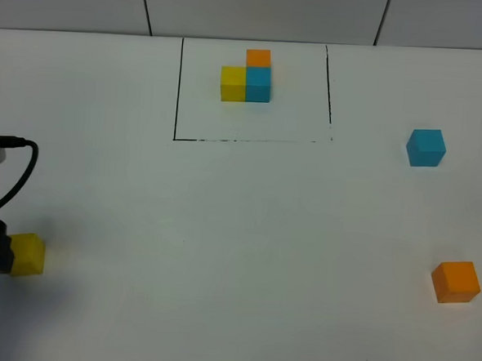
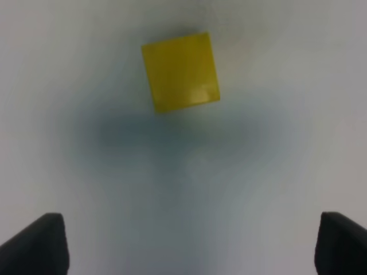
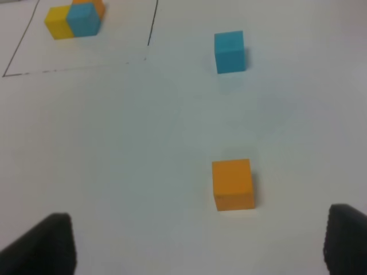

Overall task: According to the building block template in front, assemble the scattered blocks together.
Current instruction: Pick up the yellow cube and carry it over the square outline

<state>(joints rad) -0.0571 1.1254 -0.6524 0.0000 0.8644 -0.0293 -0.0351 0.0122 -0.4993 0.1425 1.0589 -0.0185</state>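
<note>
At the far side of the white bench (image 1: 222,228) stands the building block template (image 1: 247,76): three joined small cubes in an L, yellow beside blue, with orange behind the blue. It sits inside a thin black drawn rectangle (image 1: 179,87).

The scattered blocks lie well apart from one another:
- The small matte yellow cube (image 1: 28,254) sits at the near left.
- The small matte blue cube (image 1: 426,148) sits to the right of the frame.
- The small matte orange cube (image 1: 456,281) sits at the near right.

I read the left end effector (image 2: 195,243) as spread wide and empty. The yellow cube lies ahead of its fingertips, not between them. The right end effector (image 3: 195,243) is likewise spread and empty, well back from the orange cube.

Hazards, as I judge them:
1. The yellow cube sits rotated against the finger line. Closing on its corners could spin it or squeeze it out.
2. A finger landing on a cube's top would shove it aside instead of straddling it.
3. A mirrored colour order would not match the template, so I check each placement against it.
4. Building too near the frame risks knocking the template.
5. Both arms converging on the middle could collide.
</note>
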